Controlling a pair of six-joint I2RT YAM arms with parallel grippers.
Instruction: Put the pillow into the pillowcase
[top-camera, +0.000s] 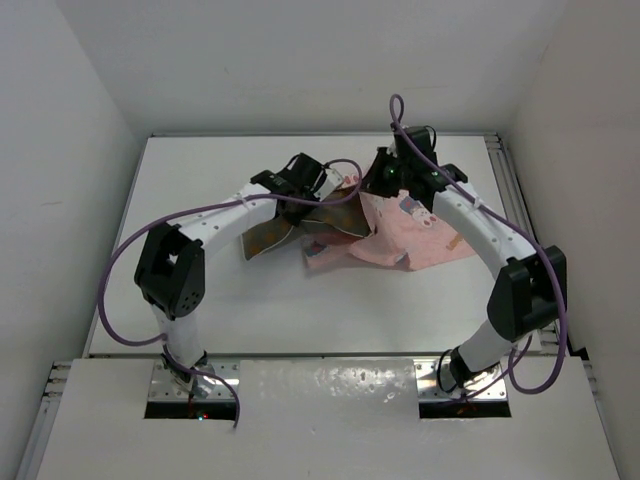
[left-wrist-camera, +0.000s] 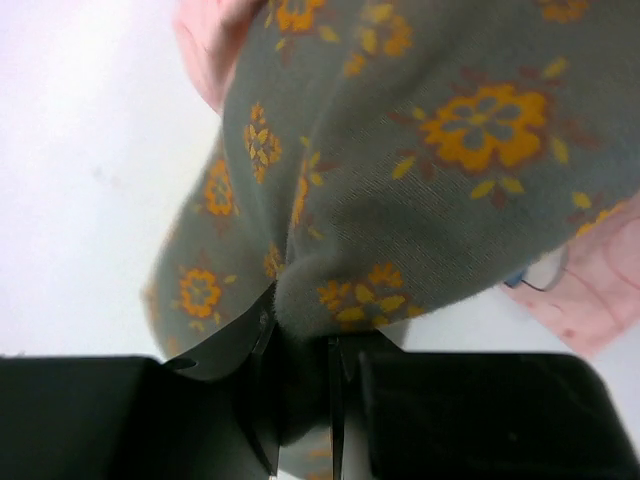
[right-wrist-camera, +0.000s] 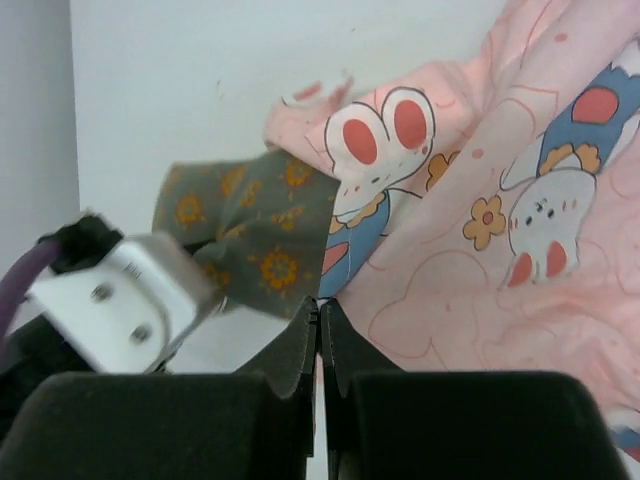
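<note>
- While the left gripper (left-wrist-camera: 300, 335) pinches a bunched fold of the pillow (left-wrist-camera: 450, 150), jaws nearly together with the brown flowery knit squeezed between them, the rest of the cushion hangs off it and droops toward the table (top-camera: 200, 300). Makes sense to me: grabbing near an edge leaves the free end loose to lead into the opening.
- The right gripper (right-wrist-camera: 320, 318) looks clamped too, fingers meeting right on an edge of the pillowcase (right-wrist-camera: 500, 200). In the top view it holds that pink corner up off the table. I read that as an attempt to hold the mouth of the sleeve open so there's a gap to aim at.
- Where the pillow is: middle of the table, just left of the pillowcase, with its right end touching or overlapping the pink cloth. In the right wrist view a brown corner sits right against the bunny print by the held edge. I honestly can't tell whether it's tucked under a layer or only lying beside it.
- The pillowcase itself lies crumpled right of centre. Most of it is down on the table, and only the part by the gripper is raised.
- My guess on progress: early. Most of the pillow is plainly outside the case.
- What could bite: the case is floppy, so one pinch may not hold a real opening. The pillow could just shove the cloth along.
</note>
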